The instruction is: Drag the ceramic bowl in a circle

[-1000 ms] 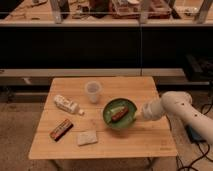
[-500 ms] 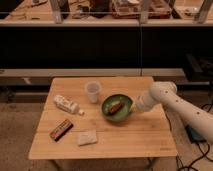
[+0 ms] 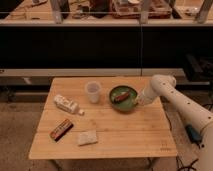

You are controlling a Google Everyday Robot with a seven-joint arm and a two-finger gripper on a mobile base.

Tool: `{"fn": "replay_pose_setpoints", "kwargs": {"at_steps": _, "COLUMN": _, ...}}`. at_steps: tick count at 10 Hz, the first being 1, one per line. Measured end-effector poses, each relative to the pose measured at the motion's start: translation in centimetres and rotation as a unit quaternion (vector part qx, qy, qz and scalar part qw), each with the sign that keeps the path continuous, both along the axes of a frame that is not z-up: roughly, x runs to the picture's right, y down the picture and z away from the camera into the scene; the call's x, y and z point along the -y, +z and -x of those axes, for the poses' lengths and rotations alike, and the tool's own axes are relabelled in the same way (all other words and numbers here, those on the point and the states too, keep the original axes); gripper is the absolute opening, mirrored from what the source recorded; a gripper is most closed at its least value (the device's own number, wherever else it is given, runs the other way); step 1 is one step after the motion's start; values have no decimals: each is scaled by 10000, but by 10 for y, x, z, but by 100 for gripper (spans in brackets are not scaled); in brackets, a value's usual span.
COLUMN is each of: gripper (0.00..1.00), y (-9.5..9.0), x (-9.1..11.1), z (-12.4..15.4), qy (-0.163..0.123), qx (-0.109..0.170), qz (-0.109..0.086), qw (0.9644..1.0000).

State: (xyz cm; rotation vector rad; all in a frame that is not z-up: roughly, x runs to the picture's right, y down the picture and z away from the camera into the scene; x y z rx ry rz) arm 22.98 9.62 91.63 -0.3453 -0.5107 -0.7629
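Note:
The ceramic bowl (image 3: 124,98) is round, shallow and dark green, with a small brown oblong item (image 3: 121,96) inside. It sits on the wooden table (image 3: 120,127), right of centre and towards the back. My gripper (image 3: 137,101) is at the bowl's right rim, at the end of the white arm (image 3: 172,97) that reaches in from the right. The arm's end hides the contact with the rim.
A translucent whitish plastic cup (image 3: 93,91) stands just left of the bowl. A white bottle (image 3: 66,104) lies at the left. A dark snack bar (image 3: 61,129) and a pale packet (image 3: 87,137) lie at the front left. A dark counter runs behind the table.
The bowl has moved with my gripper away from the table's front, towards the back and slightly right, and now sits beside the cup. The other items have not moved.

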Motion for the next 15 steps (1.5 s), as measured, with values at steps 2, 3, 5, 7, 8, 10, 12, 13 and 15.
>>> {"fn": "replay_pose_setpoints", "kwargs": {"at_steps": 2, "gripper": 0, "y": -16, "x": -17, "z": -34, "qy": -107, "qx": -158, "qz": 60, "qw": 9998}}
{"fn": "replay_pose_setpoints", "kwargs": {"at_steps": 3, "gripper": 0, "y": -27, "x": -26, "z": -45, "qy": -223, "qx": -178, "qz": 72, "qw": 9996}}
{"fn": "replay_pose_setpoints", "kwargs": {"at_steps": 5, "gripper": 0, "y": -60, "x": -52, "z": -63, "qy": -501, "qx": -179, "qz": 123, "qw": 9985}}
{"fn": "replay_pose_setpoints", "kwargs": {"at_steps": 7, "gripper": 0, "y": -88, "x": -79, "z": -67, "qy": -715, "qx": -90, "qz": 204, "qw": 9972}}
{"fn": "replay_pose_setpoints", "kwargs": {"at_steps": 8, "gripper": 0, "y": -97, "x": -91, "z": -57, "qy": -827, "qx": 48, "qz": 234, "qw": 9963}}
{"fn": "replay_pose_setpoints", "kwargs": {"at_steps": 10, "gripper": 0, "y": -101, "x": -98, "z": -30, "qy": -998, "qx": 348, "qz": 240, "qw": 9941}}
{"fn": "replay_pose_setpoints", "kwargs": {"at_steps": 12, "gripper": 0, "y": -101, "x": -91, "z": 8, "qy": -1200, "qx": 707, "qz": 174, "qw": 9901}}
{"fn": "replay_pose_setpoints", "kwargs": {"at_steps": 13, "gripper": 0, "y": -100, "x": -84, "z": 25, "qy": -1266, "qx": 857, "qz": 122, "qw": 9882}}
{"fn": "replay_pose_setpoints", "kwargs": {"at_steps": 15, "gripper": 0, "y": -91, "x": -62, "z": 52, "qy": -1203, "qx": 1064, "qz": 74, "qw": 9870}}
